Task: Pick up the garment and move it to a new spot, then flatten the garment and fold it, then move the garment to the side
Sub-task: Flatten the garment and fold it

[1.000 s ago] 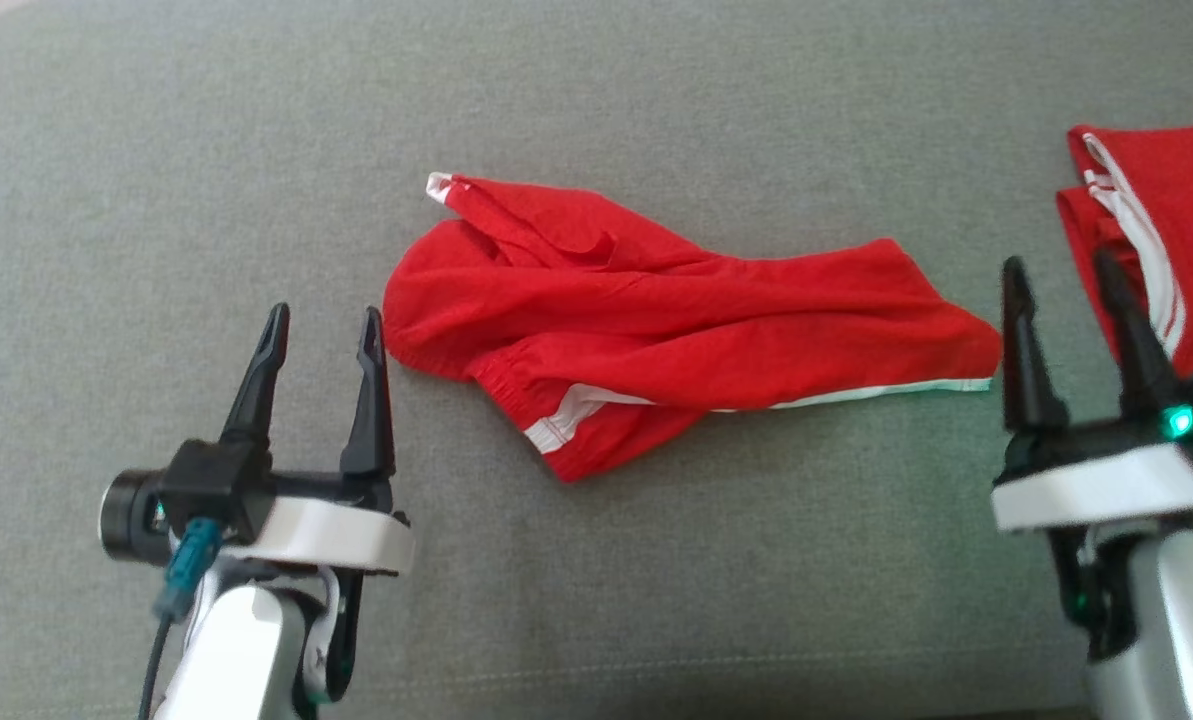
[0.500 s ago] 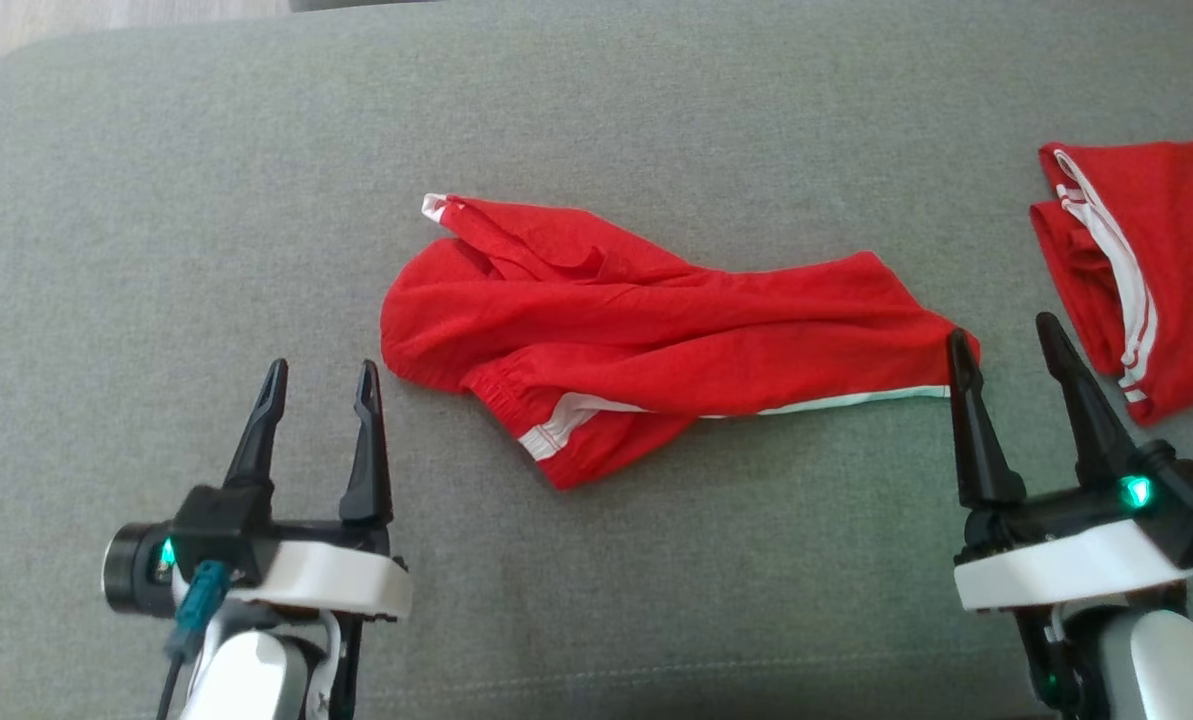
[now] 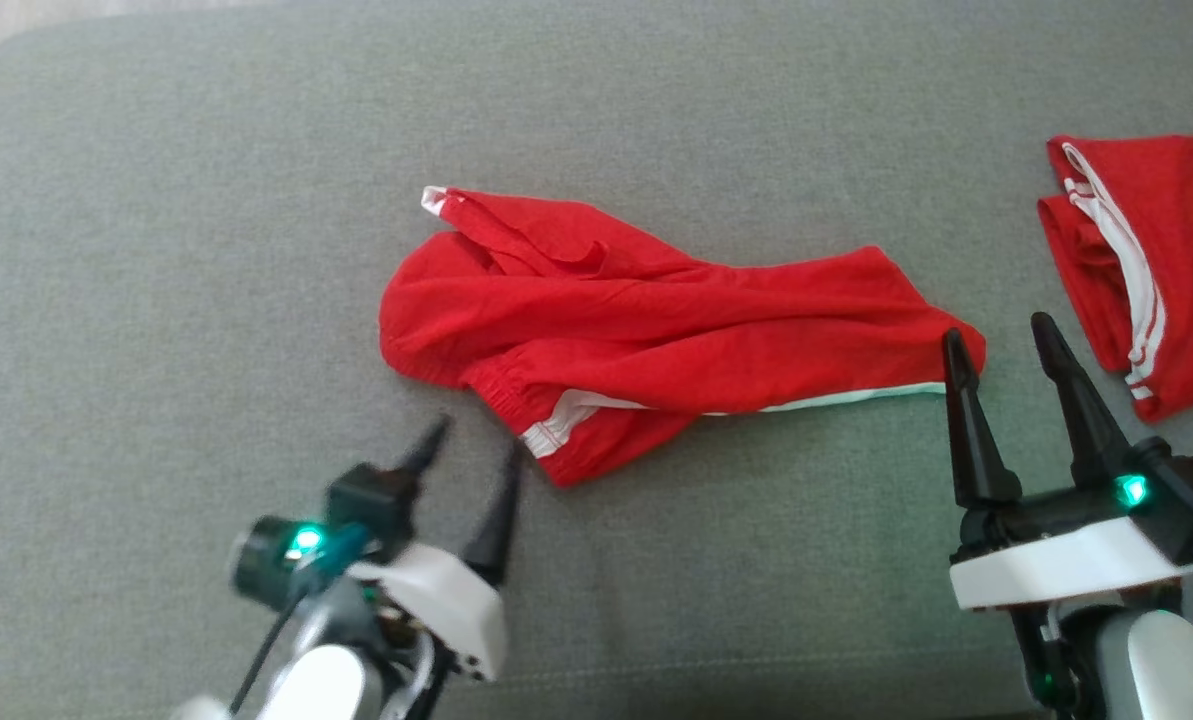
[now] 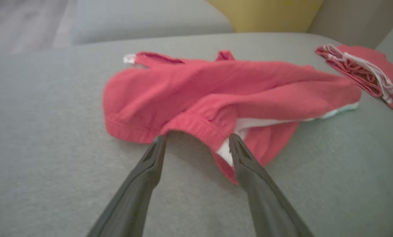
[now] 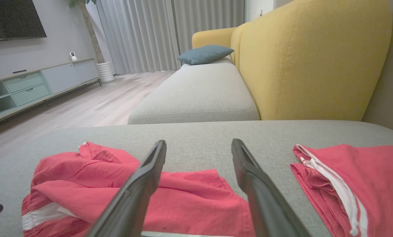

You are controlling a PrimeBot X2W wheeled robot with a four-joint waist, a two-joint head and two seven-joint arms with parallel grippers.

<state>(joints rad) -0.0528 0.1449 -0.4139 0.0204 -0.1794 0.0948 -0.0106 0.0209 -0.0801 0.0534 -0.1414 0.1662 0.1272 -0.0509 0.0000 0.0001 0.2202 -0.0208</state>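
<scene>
Gaping empty beside the garment (image 3: 656, 310): left gripper (image 3: 480, 435).

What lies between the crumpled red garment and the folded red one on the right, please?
In the head view, bare grey cushion, with the open right gripper pointing toward the gap.
</scene>
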